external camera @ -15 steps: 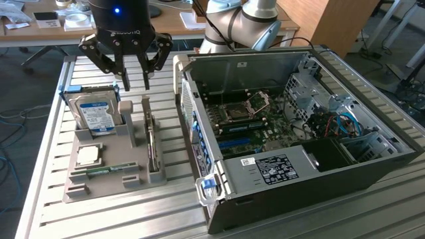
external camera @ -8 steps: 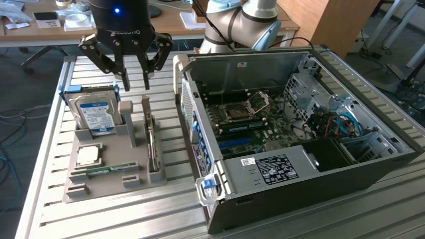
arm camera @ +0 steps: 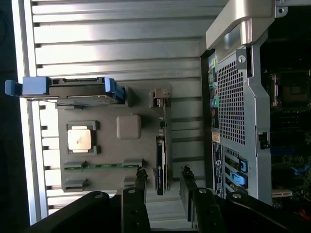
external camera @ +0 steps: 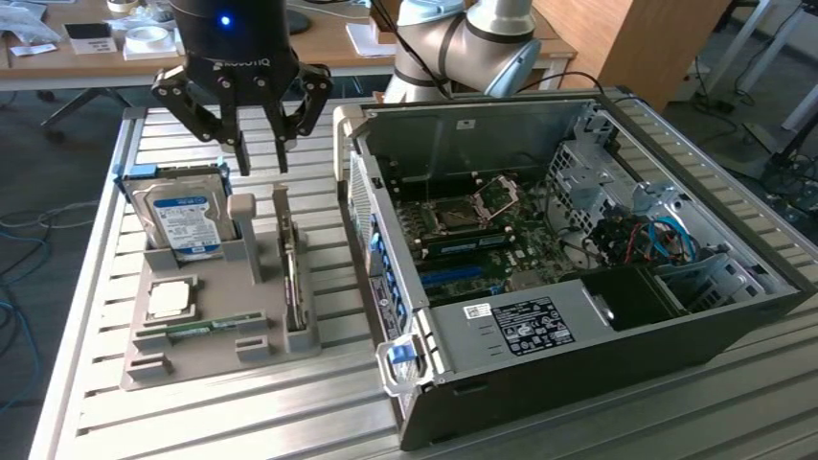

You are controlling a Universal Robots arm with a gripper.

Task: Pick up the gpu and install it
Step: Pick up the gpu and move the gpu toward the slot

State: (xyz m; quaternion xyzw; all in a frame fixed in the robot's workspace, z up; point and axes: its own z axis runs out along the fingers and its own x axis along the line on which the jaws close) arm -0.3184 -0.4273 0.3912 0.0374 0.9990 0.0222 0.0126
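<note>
Work table (external camera: 217, 422): pale metal top of parallel ribbed slats, filling the foreground. Desk (external camera: 326, 43): light wood top, standing behind the table, carrying white boxes (external camera: 147, 40) and papers (external camera: 26, 34). Wooden panel (external camera: 639, 38): tall, warm brown, at the exterior view's right. Floor (external camera: 52, 182): dark grey, with loose cables (external camera: 23, 225), blue and white, at the exterior view's left. Spoked base (external camera: 83, 103): dark, under the desk. Light: bright patches on slats and floor at the exterior view's right.

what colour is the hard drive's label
Blue and white; the hard drive shows best in the exterior view.
</note>
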